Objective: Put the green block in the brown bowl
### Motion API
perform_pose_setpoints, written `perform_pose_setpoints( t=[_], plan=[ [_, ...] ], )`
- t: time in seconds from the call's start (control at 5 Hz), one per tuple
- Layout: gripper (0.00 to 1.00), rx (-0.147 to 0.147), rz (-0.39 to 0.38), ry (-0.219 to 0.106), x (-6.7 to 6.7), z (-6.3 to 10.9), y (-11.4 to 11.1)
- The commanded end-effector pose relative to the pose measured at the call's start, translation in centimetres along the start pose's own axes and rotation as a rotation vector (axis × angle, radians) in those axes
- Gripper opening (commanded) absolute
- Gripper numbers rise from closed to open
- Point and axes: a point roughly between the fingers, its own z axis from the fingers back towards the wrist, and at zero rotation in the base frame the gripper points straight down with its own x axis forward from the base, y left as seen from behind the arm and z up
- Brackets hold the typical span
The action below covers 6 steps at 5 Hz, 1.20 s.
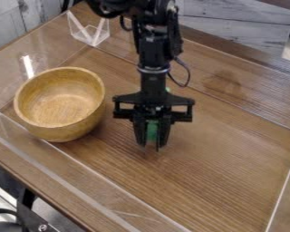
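Hand clamped on green block, grab step looks done. Next: lift clear of worktop, swing left over brown bowl, drop.

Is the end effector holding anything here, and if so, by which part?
Yes. The end effector is shut on the green block, fingers clamped on its long side faces. How far along the block's length the hold sits cannot be told.

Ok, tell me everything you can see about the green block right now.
The green block is a narrow, bright green bar with a matte look, mostly hidden between the fingers of the gripper, which is shut on it. It lies roughly flat, its length running away from the camera, just right of the brown bowl without touching it. Whether its underside touches the wooden table is unclear.
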Motion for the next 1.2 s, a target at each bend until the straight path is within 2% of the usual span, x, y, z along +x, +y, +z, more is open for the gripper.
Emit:
perform_pose_setpoints(
  t=[0.0, 0.8, 1.0],
  plan=[
    [0.00, -0.017, -0.046, -0.051, 0.1, 2.7, -0.7],
    [0.00, -0.035, -0.095, -0.036, 0.0, 4.0, -0.9],
    [0.00, -0.045, -0.092, -0.027, -0.4, 4.8, 0.0]
  ],
)
